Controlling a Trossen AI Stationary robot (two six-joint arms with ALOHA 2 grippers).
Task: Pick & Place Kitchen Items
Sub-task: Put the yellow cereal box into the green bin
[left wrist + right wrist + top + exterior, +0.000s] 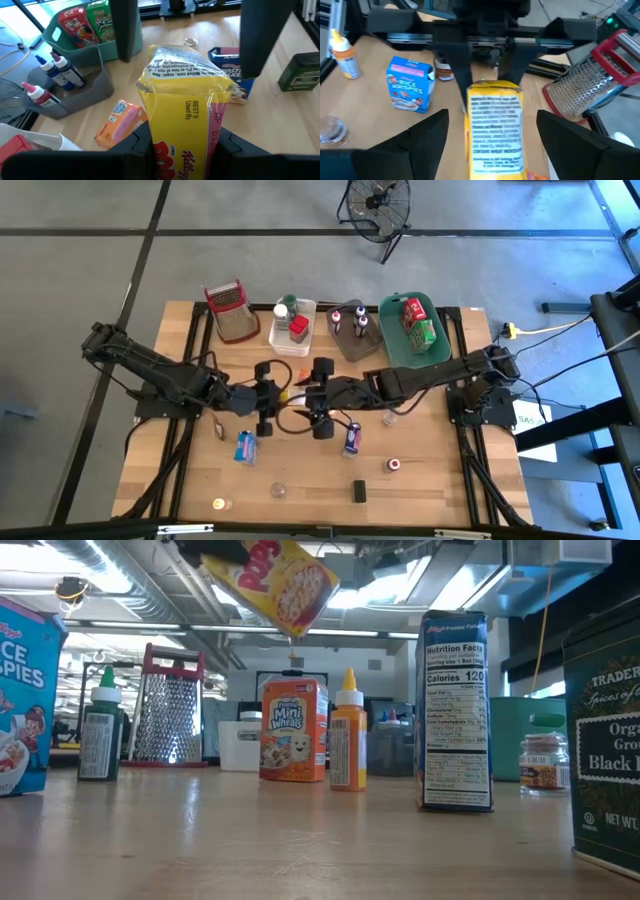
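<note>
Left end effector (182, 150) pinches the yellow cereal box (186, 100) aloft mid-table; right end effector (490, 132) spread around it.

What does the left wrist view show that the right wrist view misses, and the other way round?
Only the left wrist view shows the green bin holding red and green boxes, the grey tray of white-capped squeeze bottles, an orange box standing upright and a dark green tin. Only the right wrist view shows the red-handled metal grater and an orange-capped squeeze bottle. Both show the yellow cereal box gripped by the left gripper, the open right gripper facing it, and the blue cereal box.
</note>
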